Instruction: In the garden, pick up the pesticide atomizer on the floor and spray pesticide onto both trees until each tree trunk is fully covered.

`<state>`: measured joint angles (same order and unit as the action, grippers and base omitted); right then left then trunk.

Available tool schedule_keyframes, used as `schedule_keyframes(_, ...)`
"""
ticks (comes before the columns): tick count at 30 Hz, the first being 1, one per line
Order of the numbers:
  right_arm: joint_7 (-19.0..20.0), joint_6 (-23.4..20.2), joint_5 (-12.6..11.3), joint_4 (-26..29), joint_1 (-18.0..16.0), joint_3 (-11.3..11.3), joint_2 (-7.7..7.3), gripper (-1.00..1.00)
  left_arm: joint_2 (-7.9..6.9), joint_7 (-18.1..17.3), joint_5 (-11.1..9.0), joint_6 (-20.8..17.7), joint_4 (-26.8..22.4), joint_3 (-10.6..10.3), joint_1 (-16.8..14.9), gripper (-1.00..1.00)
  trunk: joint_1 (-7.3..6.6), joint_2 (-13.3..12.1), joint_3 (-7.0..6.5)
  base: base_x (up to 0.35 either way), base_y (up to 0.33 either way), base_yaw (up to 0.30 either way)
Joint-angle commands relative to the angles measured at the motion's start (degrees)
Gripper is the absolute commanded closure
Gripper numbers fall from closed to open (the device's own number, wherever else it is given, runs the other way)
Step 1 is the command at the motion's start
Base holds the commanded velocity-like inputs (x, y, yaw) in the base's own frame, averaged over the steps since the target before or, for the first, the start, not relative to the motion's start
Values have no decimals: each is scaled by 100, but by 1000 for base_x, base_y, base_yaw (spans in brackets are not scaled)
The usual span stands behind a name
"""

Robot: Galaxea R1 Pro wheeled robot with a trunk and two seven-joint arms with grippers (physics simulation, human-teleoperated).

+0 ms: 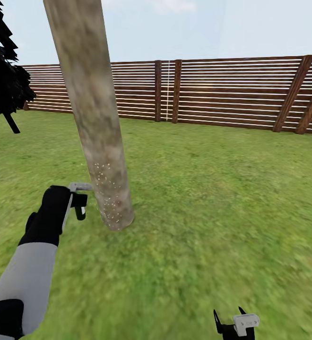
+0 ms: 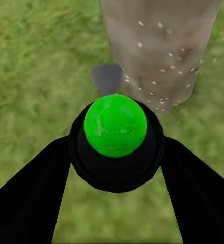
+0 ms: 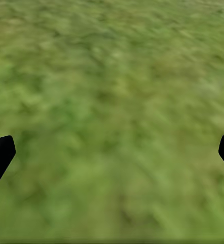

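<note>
A thick beige-grey tree trunk (image 1: 97, 118) leans slightly and meets the grass at centre left. Whitish pesticide specks (image 1: 106, 189) dot its lower part, seen closer in the left wrist view as specks (image 2: 158, 76) on the trunk (image 2: 158, 46). My left gripper (image 1: 78, 203) is just left of the trunk's base, shut on the pesticide atomizer (image 2: 115, 137), a black body with a round green top and a grey nozzle (image 2: 107, 77) pointing at the bark. My right gripper (image 1: 231, 321) hangs open at the bottom right over bare grass (image 3: 112, 122).
A brown slat fence (image 1: 222, 92) runs across the back of the lawn. A narrow all-black tree (image 1: 4, 71) stands at the far left. Open grass (image 1: 222, 198) spreads to the right of the trunk.
</note>
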<state>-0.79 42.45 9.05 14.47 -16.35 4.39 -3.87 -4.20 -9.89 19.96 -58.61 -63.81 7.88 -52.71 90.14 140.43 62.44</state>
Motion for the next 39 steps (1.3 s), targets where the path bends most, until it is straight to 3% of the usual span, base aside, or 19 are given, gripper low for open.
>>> schedule_keyframes(1,0,0,0,-2,0,0,0,-100,-4,-4,3,5,0,-14,12,100,0,0,0,0,0,0)
schedule_keyframes(6,0,0,0,-1,0,0,0,-100,-21,-10,-1,25,198,-31,344,100,0,0,0,0,0,0)
schedule_keyframes(10,0,0,0,-5,0,0,0,-100,-37,-5,7,18,304,9,295,100,0,0,0,0,0,0)
schedule_keyframes(14,0,0,0,-5,0,0,0,-100,-74,-5,16,8,317,18,-282,100,0,0,0,0,0,0)
schedule_keyframes(17,0,0,0,-5,0,0,0,-100,-73,-5,24,6,332,31,-463,100,0,0,0,0,0,0)
schedule_keyframes(20,0,0,0,-5,0,0,0,-100,-97,3,32,15,390,24,-375,100,0,0,0,0,0,0)
schedule_keyframes(23,0,0,0,-5,0,0,0,-100,-94,59,30,83,633,37,127,100,0,0,0,0,0,0)
schedule_keyframes(28,7,0,0,-5,1,-2,0,-100,19,71,5,126,726,44,709,100,0,0,0,0,0,0)
schedule_keyframes(31,9,-1,-1,-37,0,-6,0,-100,162,73,-130,543,1143,54,927,100,0,0,0,0,0,0)
schedule_keyframes(32,9,0,-4,-60,0,-7,0,-100,180,89,-316,1054,1761,60,964,100,0,0,0,0,0,0)
schedule_keyframes(34,9,0,-1,-72,0,-8,0,-100,145,170,-494,1816,2530,86,977,100,0,0,0,0,0,0)
schedule_keyframes(37,9,0,-6,-68,1,-9,0,-100,131,453,-619,2670,3101,517,986,100,0,0,0,0,0,0)
schedule_keyframes(39,9,0,-8,-67,0,-9,0,-100,131,541,-637,2835,3164,630,1015,100,0,0,0,0,0,0)
